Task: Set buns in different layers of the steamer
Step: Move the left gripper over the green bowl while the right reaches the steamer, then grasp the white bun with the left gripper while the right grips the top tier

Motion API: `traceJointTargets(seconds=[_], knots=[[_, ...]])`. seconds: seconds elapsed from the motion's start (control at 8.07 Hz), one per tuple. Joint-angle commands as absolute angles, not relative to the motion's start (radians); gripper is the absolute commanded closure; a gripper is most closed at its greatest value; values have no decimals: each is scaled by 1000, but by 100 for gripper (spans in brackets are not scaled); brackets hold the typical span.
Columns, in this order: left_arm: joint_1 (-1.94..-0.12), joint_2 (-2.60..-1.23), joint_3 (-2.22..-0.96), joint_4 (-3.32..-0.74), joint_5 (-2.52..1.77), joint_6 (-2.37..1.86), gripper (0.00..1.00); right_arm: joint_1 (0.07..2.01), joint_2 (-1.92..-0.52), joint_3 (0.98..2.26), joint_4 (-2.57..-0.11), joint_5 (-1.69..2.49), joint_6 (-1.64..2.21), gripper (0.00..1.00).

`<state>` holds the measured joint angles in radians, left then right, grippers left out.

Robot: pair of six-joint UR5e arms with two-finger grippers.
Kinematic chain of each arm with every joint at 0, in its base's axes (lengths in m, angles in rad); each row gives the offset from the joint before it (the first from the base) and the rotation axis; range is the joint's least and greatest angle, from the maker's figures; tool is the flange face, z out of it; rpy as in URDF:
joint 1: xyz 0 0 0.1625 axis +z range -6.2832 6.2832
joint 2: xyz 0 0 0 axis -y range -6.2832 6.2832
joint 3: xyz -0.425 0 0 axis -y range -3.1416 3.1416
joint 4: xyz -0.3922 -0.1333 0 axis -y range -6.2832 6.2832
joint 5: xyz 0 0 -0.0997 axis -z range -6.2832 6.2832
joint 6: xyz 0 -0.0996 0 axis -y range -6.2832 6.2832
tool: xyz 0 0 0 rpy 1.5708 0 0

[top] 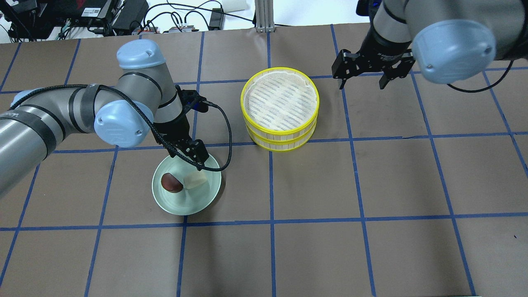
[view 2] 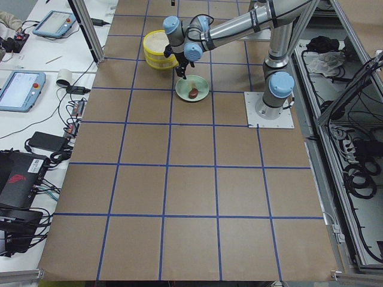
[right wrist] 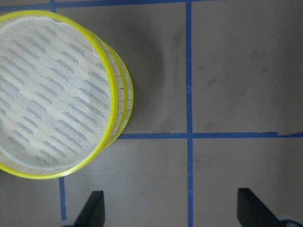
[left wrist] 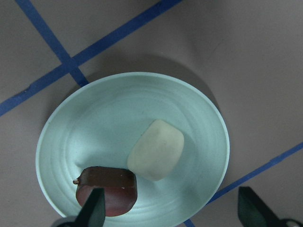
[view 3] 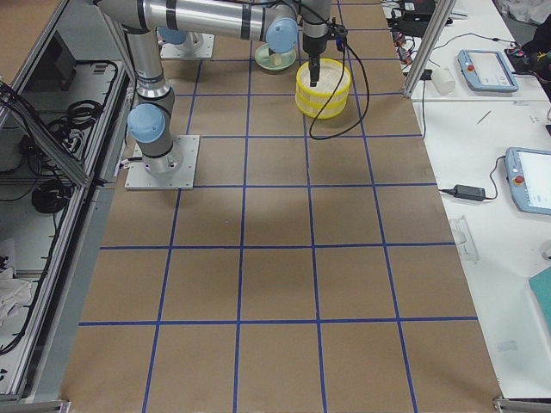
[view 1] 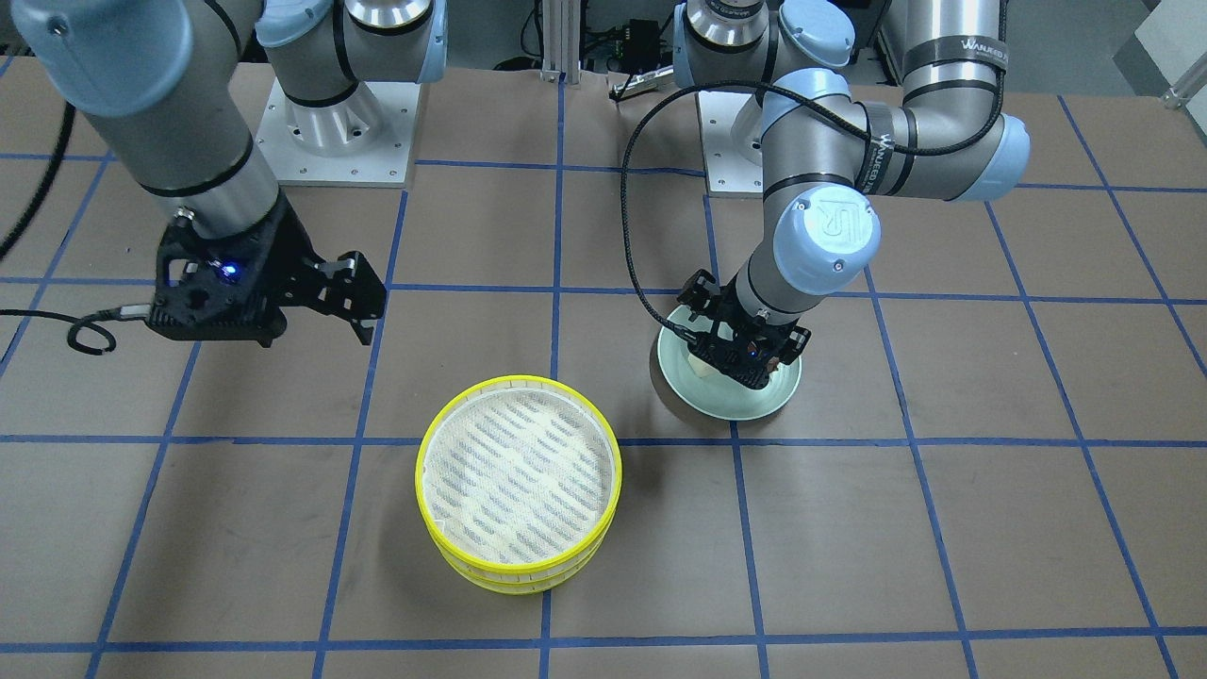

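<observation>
Two yellow-rimmed steamer trays (top: 281,136) stand stacked at the table's middle, the top mesh floor bare; the stack also shows in the front view (view 1: 421,471) and the right wrist view (right wrist: 115,109). The cream-white bun (top: 195,180) and the reddish-brown bun (top: 171,182) lie side by side on a pale green plate (top: 181,208). My left gripper (top: 194,156) hangs open well above the plate. In the left wrist view its gripper (left wrist: 173,215) is empty over the cream bun (left wrist: 156,150) and brown bun (left wrist: 108,189). My right gripper (top: 362,81) is open and empty, raised beside the steamer.
The table is brown paper with a blue tape grid. The left arm's black cable (top: 225,128) loops down beside the plate. Both arm bases (view 1: 335,132) stand at the robot's edge of the table. Brown table surface lies between the plate and the steamer.
</observation>
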<state>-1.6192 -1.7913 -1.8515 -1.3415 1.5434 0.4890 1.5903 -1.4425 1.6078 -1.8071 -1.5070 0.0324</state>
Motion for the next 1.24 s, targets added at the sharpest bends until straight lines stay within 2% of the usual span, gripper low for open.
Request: traceJointTargets(seconds=[0.0,0.5,0.74,0.87,0.99,1.12], knots=[[-1626,-1847,-1884,-1278,1571,491,0,1695,-1314,1620,-1967,-1511,246,0],[-1626,-1910,-1896,-1239,1569,488,4,1703,-1188,1629,-2103,-1506,259,0],[-1629,-1919,-1922,-1230,1569,488,10,1704,-1160,1655,-2146,-1505,278,14],[-1632,-1919,-1934,-1226,1569,488,16,1704,-1158,1667,-2161,-1503,279,32],[-1635,-1917,-1934,-1226,1571,488,36,1704,-1158,1667,-2160,-1503,281,60],[-1641,-1917,-1931,-1227,1571,486,75,1704,-1158,1667,-2160,-1488,279,80]])
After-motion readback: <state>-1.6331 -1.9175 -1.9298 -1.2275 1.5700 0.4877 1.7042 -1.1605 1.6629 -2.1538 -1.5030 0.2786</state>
